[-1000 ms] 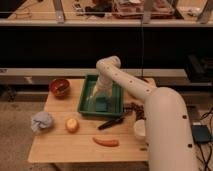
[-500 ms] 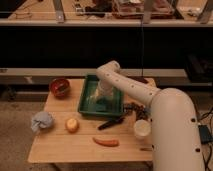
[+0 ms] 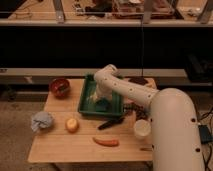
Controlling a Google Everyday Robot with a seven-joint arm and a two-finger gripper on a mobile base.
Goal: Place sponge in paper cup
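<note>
Since a second ago your arm has dipped lower into the green tray (image 3: 83,98). Your gripper (image 3: 99,98) hangs there, fingers spread wide, over the sponge (image 3: 103,106). Half of the sponge is hidden, so you cannot judge its long axis. The paper cup (image 3: 142,128) stands apart on the tabletop (image 3: 60,142).

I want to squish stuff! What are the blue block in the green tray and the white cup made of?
The sponge looks like soft foam: matte teal, no shine. The paper cup is probably paper: dull cream, pale rim. The gripper is down inside the green tray, right by the sponge.
</note>
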